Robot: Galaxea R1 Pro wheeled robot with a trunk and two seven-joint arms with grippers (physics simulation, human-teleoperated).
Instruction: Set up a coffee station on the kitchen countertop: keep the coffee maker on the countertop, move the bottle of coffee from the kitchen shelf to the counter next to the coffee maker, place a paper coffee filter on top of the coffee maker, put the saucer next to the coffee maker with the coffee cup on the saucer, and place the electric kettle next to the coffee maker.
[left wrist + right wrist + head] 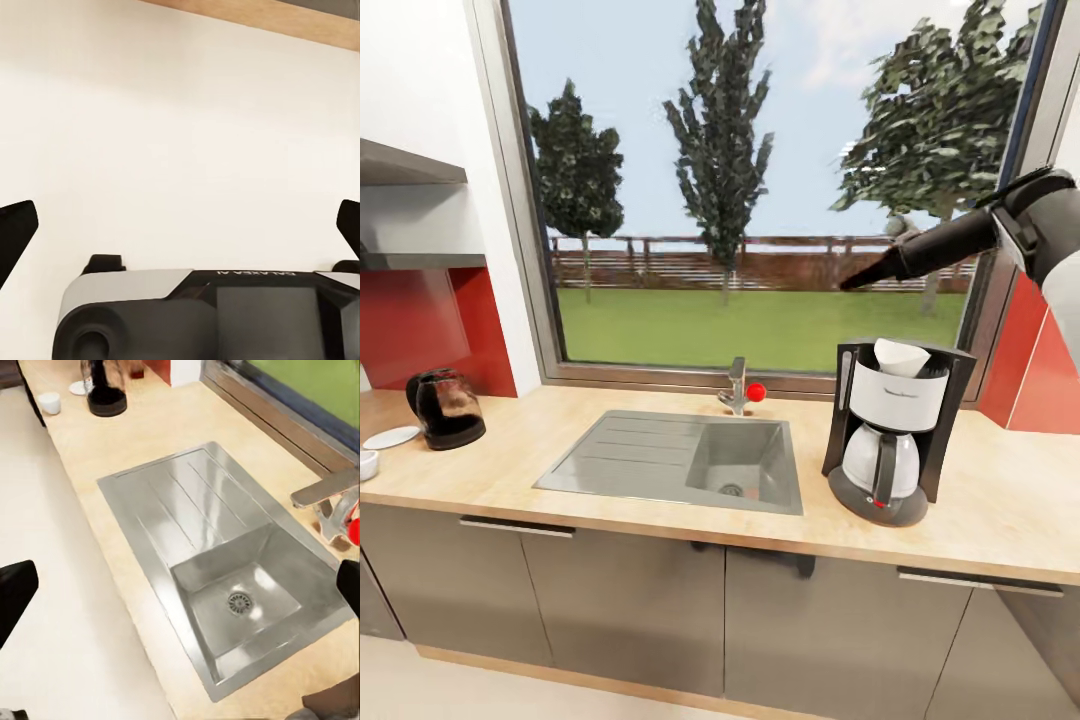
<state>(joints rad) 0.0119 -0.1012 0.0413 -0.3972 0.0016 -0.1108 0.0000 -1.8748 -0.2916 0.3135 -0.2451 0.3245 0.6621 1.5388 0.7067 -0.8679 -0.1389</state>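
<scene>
The right pincer [857, 281] hangs high in front of the window, above and a little in front of the coffee maker [893, 430], at the end of a dark forearm reaching in from the right edge of the head view. In the right wrist view its two black fingertips [16, 596] sit far out at the frame's opposite edges, so the pincer is spread wide with nothing between them, and it looks down on the grey inset sink [225, 562] and the tap [330, 506] with its red knob. The left pincer [180, 225] is likewise spread wide and bare, its fingertips [15, 232] at the two edges of the left wrist view, facing a plain pale surface with a strip of wood at the far edge.

The coffee maker stands upright on the counter [1000, 500], just right of the sink. The paper coffee filter [901, 356] rests in the top of the machine's white housing. Well apart, at the counter's left end, the electric kettle [447, 408] stands near the red backsplash. The saucer [391, 437] lies flat just left of the kettle, and the coffee cup [366, 464] sits on the counter in front of the saucer, not on it, cut by the frame's edge
</scene>
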